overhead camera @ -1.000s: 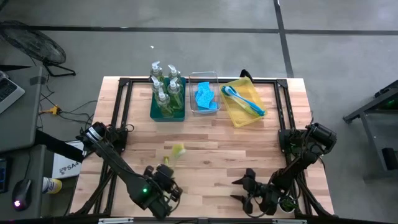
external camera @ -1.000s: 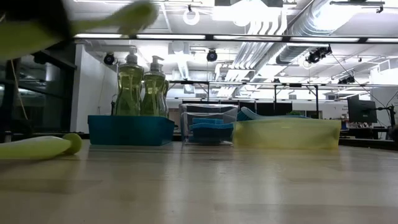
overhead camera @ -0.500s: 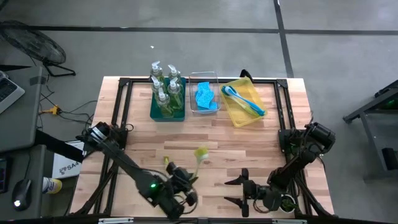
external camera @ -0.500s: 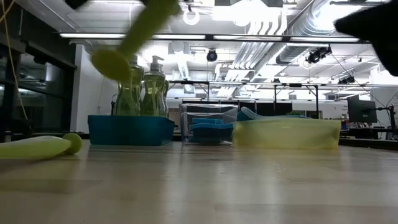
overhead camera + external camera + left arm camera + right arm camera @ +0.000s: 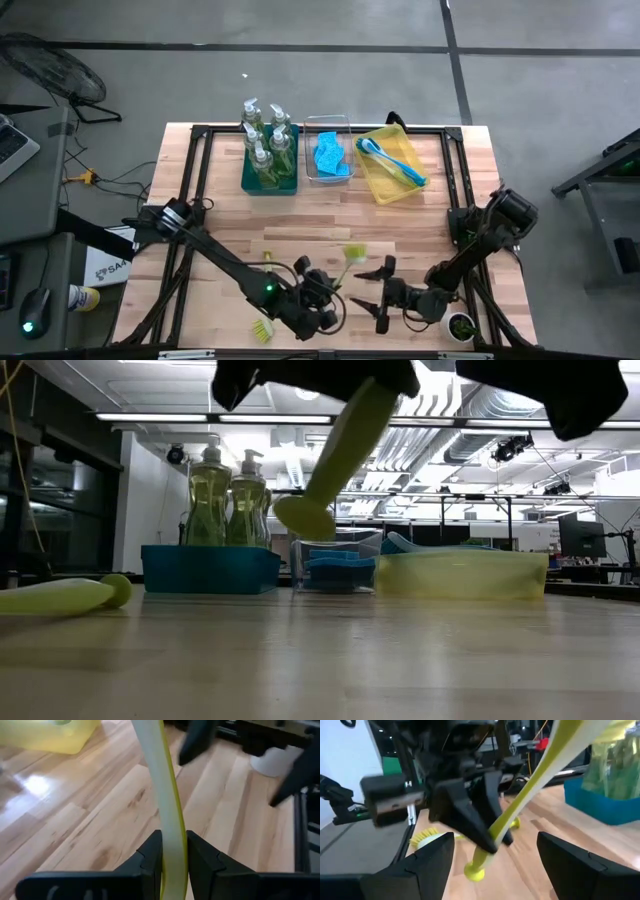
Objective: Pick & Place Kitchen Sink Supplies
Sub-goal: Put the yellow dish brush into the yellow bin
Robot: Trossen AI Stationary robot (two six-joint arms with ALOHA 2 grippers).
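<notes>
Near the table's front edge, the left gripper (image 5: 172, 862) clamps a long yellow-green plastic dish brush (image 5: 349, 262) above bare wood; the right gripper (image 5: 378, 293) faces it, fingers spread wide, empty.

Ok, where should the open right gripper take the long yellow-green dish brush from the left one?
Grip the yellow-green dish brush on its bare shaft, between the left gripper clamp and the head. The open right gripper faces that thin handle side-on.

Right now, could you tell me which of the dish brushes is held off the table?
The yellow-green brush clamped in the left gripper is in the air. Another yellow-green one lies on the table, and the blue ones rest in the yellow bin.
</notes>
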